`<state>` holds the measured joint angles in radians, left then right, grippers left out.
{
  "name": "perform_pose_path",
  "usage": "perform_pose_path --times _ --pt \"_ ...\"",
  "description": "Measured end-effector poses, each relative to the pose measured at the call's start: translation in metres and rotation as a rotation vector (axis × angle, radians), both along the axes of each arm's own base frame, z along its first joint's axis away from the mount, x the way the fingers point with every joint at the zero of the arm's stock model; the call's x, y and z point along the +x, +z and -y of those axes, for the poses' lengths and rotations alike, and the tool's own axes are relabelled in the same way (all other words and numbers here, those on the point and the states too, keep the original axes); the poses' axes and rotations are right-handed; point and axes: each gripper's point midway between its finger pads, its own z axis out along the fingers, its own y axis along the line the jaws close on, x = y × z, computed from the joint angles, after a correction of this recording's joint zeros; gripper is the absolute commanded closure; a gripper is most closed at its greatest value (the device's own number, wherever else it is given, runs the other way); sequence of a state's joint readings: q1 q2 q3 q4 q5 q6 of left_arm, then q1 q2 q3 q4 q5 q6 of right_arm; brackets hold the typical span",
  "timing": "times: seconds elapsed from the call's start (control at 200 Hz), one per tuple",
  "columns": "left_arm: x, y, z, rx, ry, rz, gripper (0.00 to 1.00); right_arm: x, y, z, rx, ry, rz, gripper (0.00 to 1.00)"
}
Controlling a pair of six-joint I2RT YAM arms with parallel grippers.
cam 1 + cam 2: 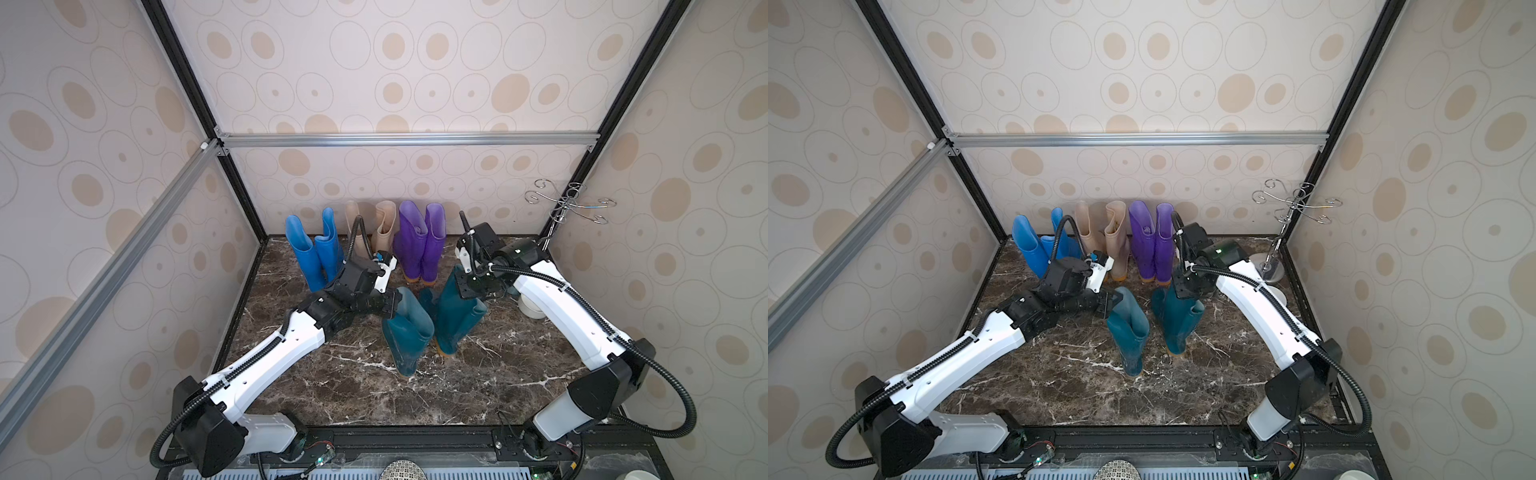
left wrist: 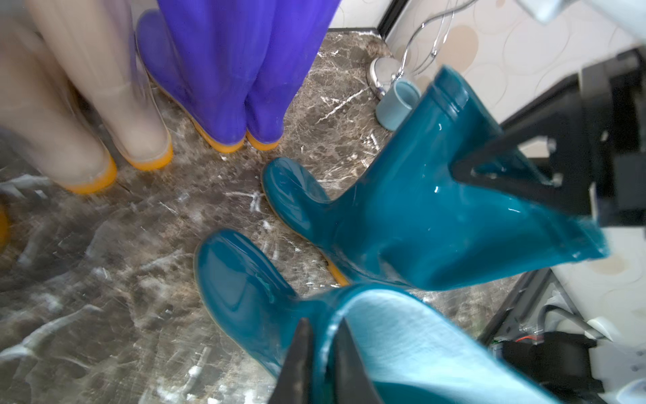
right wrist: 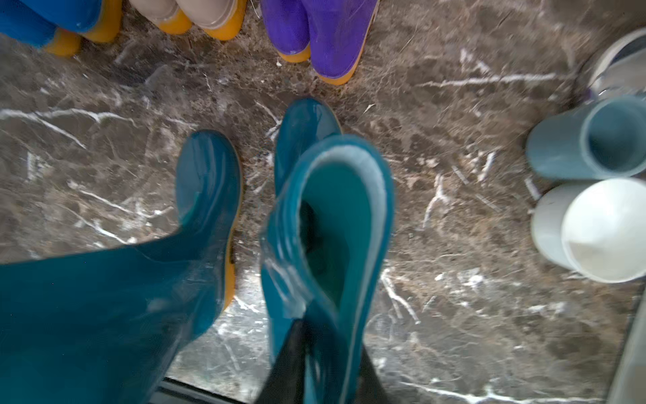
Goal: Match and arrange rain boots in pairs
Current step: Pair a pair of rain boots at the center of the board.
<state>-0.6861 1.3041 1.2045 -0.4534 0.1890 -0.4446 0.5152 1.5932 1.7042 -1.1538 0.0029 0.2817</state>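
Near side of the purple pair (image 1: 419, 245): clamping left teal boot's (image 1: 406, 336) cuff with left gripper (image 2: 324, 327), right teal boot's (image 1: 455, 322) with right gripper (image 1: 468, 294), toes pointing far.

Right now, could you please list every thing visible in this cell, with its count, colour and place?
blue boots: two, bright blue, back row, left-arm end
beige boots: two, beige, back row, middle
purple boots: two, purple, back row, beside the beige
teal boots: two, dark teal, mid-table
cup: one, grey-blue, near the stand
cup: one, white, beside the grey-blue one
wire stand: one, chrome, right-arm back corner
table: one, dark marble
left hand: black, shut on a teal boot's rim
right hand: black, shut on the other teal boot's rim
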Motion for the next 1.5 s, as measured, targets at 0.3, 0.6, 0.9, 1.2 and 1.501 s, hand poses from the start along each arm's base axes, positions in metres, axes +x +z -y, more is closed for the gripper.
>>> perform_pose_path --times 0.3,0.6,0.9,1.2,1.501 --pt "0.025 0.007 0.013 0.03 -0.008 0.044 1.0 -0.009 0.009 -0.038 0.2 -0.011 -0.059 1.0" --pt "0.056 0.007 0.011 0.04 -0.011 0.08 1.0 0.002 0.015 -0.063 0.294 -0.066 -0.069 1.0" --pt "0.065 0.007 0.004 0.026 -0.053 0.078 1.0 0.015 0.021 -0.077 0.362 -0.094 -0.041 1.0" --pt "0.065 0.01 0.003 0.02 -0.078 0.089 0.63 0.018 0.006 -0.088 0.405 -0.095 -0.054 0.86" --pt "0.063 0.038 -0.003 0.0 -0.058 0.172 0.41 0.024 0.016 -0.086 0.393 -0.067 0.011 0.46"
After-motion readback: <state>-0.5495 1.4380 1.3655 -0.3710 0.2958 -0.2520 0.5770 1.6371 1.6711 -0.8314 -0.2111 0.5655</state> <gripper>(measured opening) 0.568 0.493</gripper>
